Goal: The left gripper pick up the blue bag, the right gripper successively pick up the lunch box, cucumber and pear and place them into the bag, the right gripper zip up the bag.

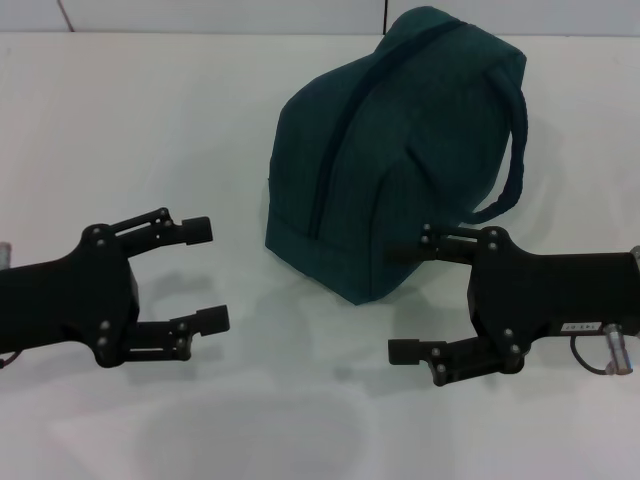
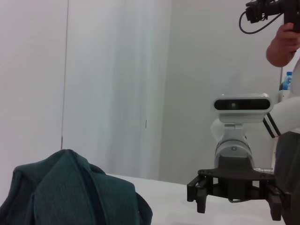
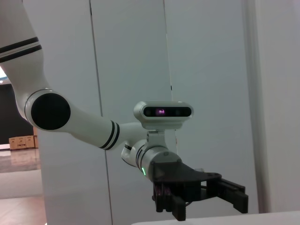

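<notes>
The blue bag point(image 1: 390, 150) stands on the white table point(image 1: 120, 130) at the middle back, its zipper line running along the top and one loop handle point(image 1: 516, 150) hanging on its right side. It also shows in the left wrist view point(image 2: 70, 192). My left gripper point(image 1: 207, 275) is open and empty, well above the table to the left of the bag and apart from it. My right gripper point(image 1: 398, 302) is open and empty at the bag's front right corner, its upper finger clear of the fabric. The lunch box, cucumber and pear are out of view.
The left wrist view shows the right gripper point(image 2: 236, 204) from the front, and a person point(image 2: 286, 42) holding a camera at the far right. The right wrist view shows the left gripper point(image 3: 208, 208) in front of white wall panels.
</notes>
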`<state>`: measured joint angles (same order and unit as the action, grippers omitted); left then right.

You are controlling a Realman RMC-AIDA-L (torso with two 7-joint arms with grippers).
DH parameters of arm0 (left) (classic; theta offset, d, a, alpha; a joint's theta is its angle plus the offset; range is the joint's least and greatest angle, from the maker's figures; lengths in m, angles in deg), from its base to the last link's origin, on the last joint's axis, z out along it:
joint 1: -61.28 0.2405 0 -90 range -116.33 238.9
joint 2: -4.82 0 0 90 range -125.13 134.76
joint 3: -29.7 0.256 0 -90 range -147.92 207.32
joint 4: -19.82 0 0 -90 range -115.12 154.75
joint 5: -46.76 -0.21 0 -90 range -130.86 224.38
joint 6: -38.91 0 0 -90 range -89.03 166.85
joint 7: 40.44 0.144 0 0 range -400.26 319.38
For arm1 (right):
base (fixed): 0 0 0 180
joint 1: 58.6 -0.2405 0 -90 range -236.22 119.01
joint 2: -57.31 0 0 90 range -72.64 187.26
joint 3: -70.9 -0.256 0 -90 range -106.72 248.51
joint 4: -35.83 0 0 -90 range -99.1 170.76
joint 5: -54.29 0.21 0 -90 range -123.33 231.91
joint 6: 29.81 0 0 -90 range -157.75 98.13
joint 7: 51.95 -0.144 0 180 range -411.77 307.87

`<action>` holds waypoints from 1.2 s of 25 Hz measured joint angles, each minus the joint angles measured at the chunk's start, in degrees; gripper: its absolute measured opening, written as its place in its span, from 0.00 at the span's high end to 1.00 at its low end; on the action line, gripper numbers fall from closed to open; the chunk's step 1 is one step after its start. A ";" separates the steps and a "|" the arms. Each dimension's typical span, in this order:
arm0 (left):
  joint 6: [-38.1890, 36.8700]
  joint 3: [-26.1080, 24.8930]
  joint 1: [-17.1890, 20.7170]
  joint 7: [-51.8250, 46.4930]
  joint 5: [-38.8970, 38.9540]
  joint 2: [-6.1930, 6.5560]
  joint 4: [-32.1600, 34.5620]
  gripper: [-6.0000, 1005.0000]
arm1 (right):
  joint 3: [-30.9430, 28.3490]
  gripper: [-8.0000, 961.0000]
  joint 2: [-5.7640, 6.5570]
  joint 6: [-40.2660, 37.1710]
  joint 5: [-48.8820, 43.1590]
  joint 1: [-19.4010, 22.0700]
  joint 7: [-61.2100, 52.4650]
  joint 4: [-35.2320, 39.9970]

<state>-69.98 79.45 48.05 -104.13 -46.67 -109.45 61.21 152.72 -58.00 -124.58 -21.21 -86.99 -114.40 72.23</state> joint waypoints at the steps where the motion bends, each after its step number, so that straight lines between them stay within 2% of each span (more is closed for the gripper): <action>1: 0.00 0.00 -0.07 -0.01 0.00 -0.03 -0.03 0.12 | 0.00 0.08 0.00 0.04 0.00 0.00 0.12 -0.01; 12: 0.00 0.12 -0.75 0.29 0.01 -0.55 -0.18 0.12 | 0.00 0.08 0.00 0.06 -1.17 0.08 0.45 -0.09; 30: 0.00 0.08 -0.94 0.39 0.00 -0.61 -0.18 0.12 | 0.00 0.08 -0.06 0.30 -1.24 -0.44 0.50 0.18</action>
<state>-69.98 79.53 47.11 -103.73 -46.67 -110.06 61.03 152.72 -58.06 -124.28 -22.44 -87.43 -113.90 72.42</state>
